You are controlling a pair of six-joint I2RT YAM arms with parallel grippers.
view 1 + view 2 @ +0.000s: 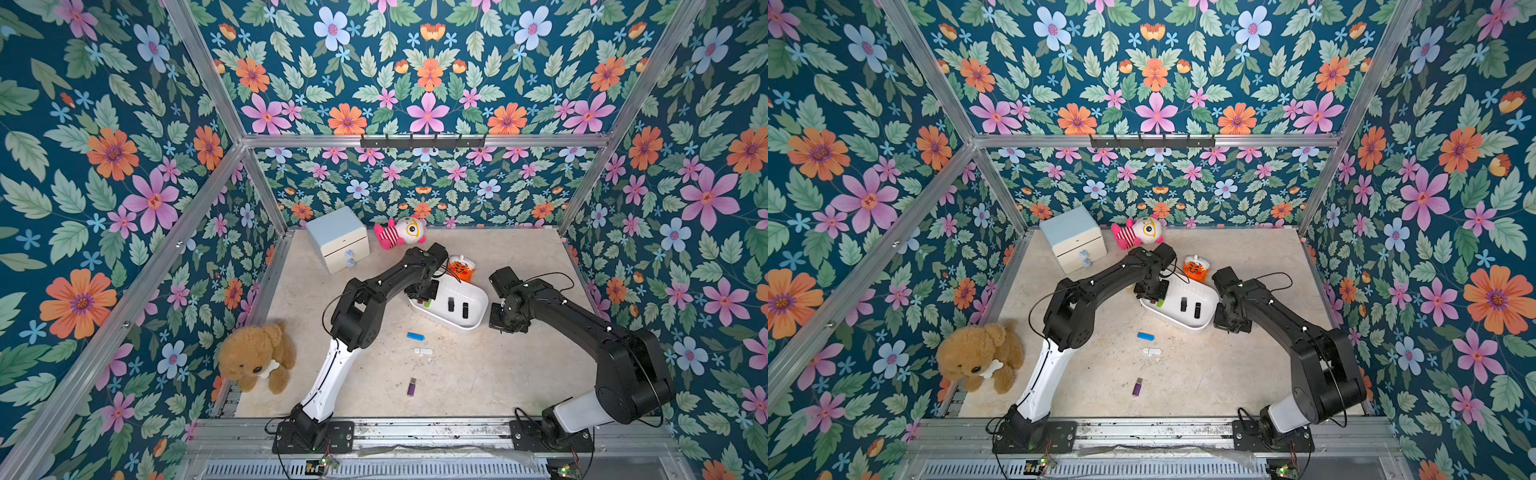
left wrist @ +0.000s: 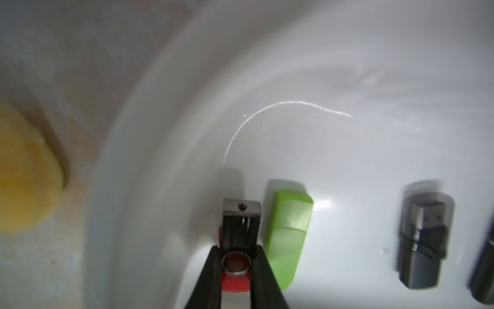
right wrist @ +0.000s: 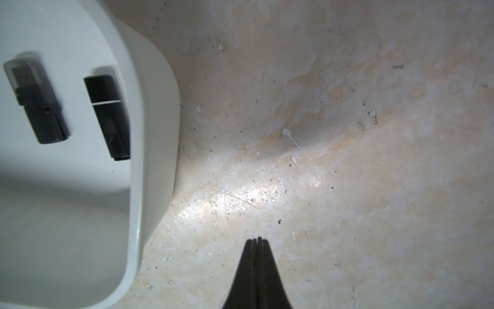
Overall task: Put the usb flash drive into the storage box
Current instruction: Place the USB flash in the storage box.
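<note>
On the pale worktop (image 1: 478, 374), a red usb flash drive (image 2: 242, 222) is gripped by the left pincer (image 2: 237, 252) low inside the storage box (image 1: 478, 296), where a green drive (image 2: 290, 235) and two black drives (image 2: 422, 238) are already laid, while a blue drive (image 1: 415, 336), a white drive (image 1: 423, 351) and a purple drive (image 1: 411, 387) are left at its 7 o'clock and the right pincer (image 3: 257, 240) is closed on nothing at its 3 o'clock.

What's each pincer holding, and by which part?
Left pincer: red swivel flash drive, pinched across its sides at the round pivot end, over the storage box. Right pincer: shut, holding nothing.
</note>
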